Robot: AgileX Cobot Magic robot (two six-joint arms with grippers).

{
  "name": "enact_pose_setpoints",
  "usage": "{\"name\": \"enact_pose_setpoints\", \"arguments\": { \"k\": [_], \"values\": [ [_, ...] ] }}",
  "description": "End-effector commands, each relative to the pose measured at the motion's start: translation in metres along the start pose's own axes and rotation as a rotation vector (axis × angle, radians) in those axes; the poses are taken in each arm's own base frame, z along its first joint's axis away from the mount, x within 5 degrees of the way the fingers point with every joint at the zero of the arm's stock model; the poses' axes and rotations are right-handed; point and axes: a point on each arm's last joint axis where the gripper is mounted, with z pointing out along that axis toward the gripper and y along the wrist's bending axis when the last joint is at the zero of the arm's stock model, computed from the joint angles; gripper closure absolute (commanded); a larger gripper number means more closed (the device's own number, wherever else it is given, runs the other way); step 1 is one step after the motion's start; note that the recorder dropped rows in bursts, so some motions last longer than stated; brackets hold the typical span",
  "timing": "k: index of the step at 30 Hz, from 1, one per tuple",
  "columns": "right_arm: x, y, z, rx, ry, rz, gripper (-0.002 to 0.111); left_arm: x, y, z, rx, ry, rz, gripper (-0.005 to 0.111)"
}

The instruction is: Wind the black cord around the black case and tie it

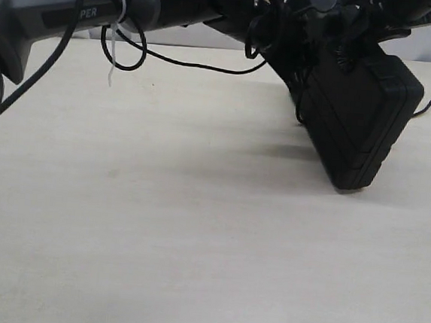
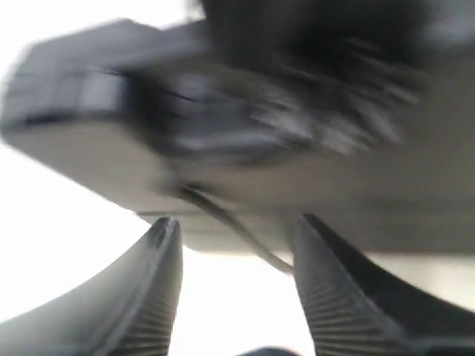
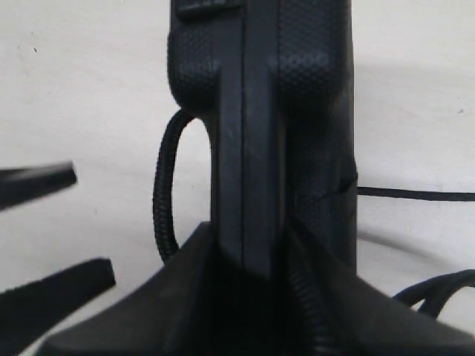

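Two pincers, two states. Right pincer (image 3: pixel 250 233) is clenched on the handle of the black case (image 3: pixel 252 111), one finger on each side. Left pincer (image 2: pixel 236 221) is released: its ribbed fingers (image 2: pixel 159 289) stand well apart and grip nothing. A thin strand (image 2: pixel 245 241) crosses the gap between them, and blur hides whether it touches.

Exterior view only: the case (image 1: pixel 362 121) is tilted at the right side of the counter (image 1: pixel 193 243), lower corner down by the surface. The black cord (image 1: pixel 186 63) lies slack across the far counter, with a frayed end poking out beyond the case. Both pincers are lost in dark clutter above the case.

Right wrist view only: the grip itself, a cord loop (image 3: pixel 165 185) bulging beside the case, and the other pincer's two spread tips nearby.
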Motion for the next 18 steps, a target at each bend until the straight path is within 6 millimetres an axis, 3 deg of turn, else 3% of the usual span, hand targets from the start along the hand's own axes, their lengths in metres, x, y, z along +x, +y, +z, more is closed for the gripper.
{"name": "enact_pose_setpoints", "arguments": {
  "k": [1,9,13,18],
  "values": [
    [0.004,-0.002,0.008,0.000,0.042,0.000,0.104,-0.002,0.010,0.007,-0.140,-0.098,-0.129,0.063],
    [0.004,-0.002,0.008,0.000,0.042,0.000,0.104,0.008,-0.017,0.035,-0.122,-0.069,0.019,0.095],
    [0.004,-0.002,0.008,0.000,0.042,0.000,0.104,0.000,-0.024,0.037,-0.165,-0.099,0.033,0.103],
    [0.004,-0.002,0.008,0.000,0.042,0.000,0.104,-0.010,-0.045,0.040,-0.106,-0.102,0.106,0.104]
  ]
}}
